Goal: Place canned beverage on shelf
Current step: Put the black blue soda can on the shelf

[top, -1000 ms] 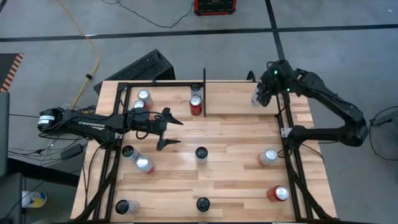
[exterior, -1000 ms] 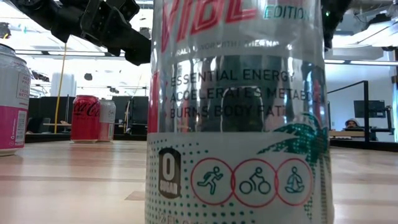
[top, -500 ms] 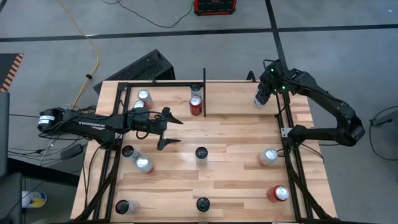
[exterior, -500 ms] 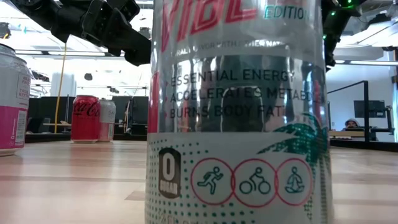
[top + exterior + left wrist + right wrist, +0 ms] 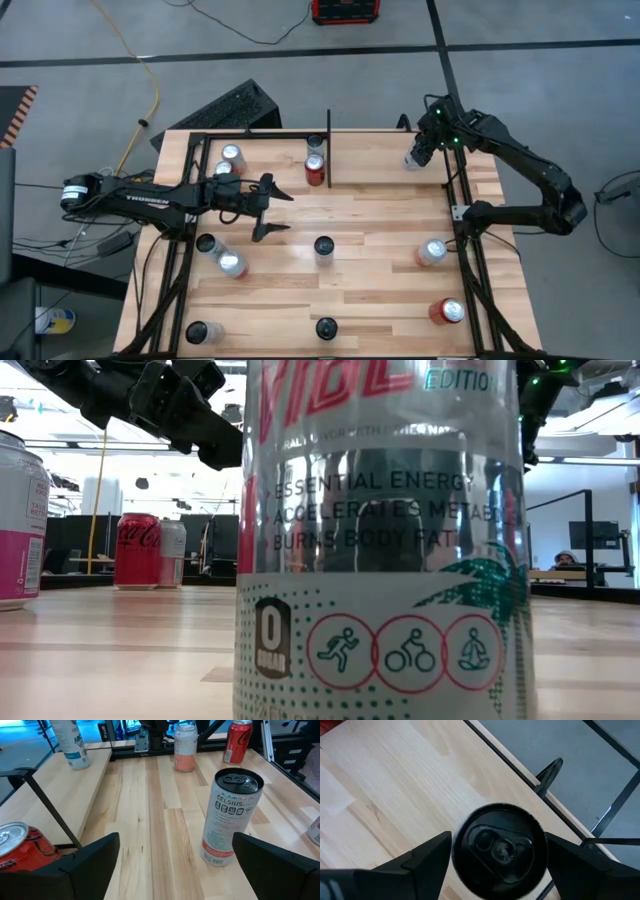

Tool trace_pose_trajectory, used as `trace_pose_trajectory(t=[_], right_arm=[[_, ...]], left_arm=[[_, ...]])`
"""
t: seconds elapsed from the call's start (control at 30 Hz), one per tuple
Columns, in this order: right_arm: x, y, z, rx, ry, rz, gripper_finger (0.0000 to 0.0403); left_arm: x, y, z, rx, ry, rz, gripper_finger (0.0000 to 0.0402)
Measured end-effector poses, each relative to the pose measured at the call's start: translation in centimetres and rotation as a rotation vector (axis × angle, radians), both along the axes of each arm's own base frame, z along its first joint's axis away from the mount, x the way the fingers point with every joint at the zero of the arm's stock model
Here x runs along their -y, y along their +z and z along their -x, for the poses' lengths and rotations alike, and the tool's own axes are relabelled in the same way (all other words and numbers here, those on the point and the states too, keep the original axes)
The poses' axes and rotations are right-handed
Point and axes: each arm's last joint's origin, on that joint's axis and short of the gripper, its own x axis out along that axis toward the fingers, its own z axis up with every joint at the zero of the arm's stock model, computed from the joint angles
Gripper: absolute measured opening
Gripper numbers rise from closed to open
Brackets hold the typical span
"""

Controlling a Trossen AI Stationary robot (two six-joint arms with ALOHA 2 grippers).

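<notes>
A canned beverage with a black top (image 5: 500, 850), pale-walled in the high view (image 5: 413, 159), is at the far right of the shelf (image 5: 380, 215), a light wooden plank surface inside black rails. My right gripper (image 5: 497, 870) comes down on it from above; one finger (image 5: 427, 857) stands on each side of its top. My left gripper (image 5: 272, 208) hovers open over the table's left middle, pointing toward the right edge. A white Celsius can (image 5: 229, 817) stands upright ahead of it, apart from its fingers. My right gripper's fingers (image 5: 570, 860) stand close on either side of the can's upper wall (image 5: 540, 852), slanting down from above. I cannot tell whether they touch the wall. The can is upright, and its bottom is in view on the shelf.
Several other cans stand about the table: a red one (image 5: 315, 172) beside the black divider bar (image 5: 329, 150), silver ones (image 5: 232, 155) at the far left, more along the near side (image 5: 447, 311). One big can (image 5: 380, 540) fills the low view. A black rail (image 5: 520, 767) runs just past the right gripper's can.
My right gripper has sunk a little over the shelf's far right corner with the pale can under it, then kept still. The left arm has stayed where it was.
</notes>
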Motion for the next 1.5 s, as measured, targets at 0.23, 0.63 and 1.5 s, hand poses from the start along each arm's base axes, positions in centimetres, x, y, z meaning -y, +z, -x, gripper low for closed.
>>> trace_pose_trajectory(t=[0.23,0.63,1.5], right_arm=[[0.3,0.2,-0.2,0.023,0.006,0.035,0.0331],[-0.7,4.7,-0.7,0.165,0.021,0.152,0.0329],[-7.0,-0.1,-7.0,-0.088,-0.121,0.003,0.0024]], left_arm=[[0.0,0.0,0.0,0.0,0.0,-0.001,0.0373],[0.0,0.0,0.0,0.001,0.0,-0.001,0.0373],[0.0,-0.1,0.0,-0.015,0.001,0.004,0.0373]])
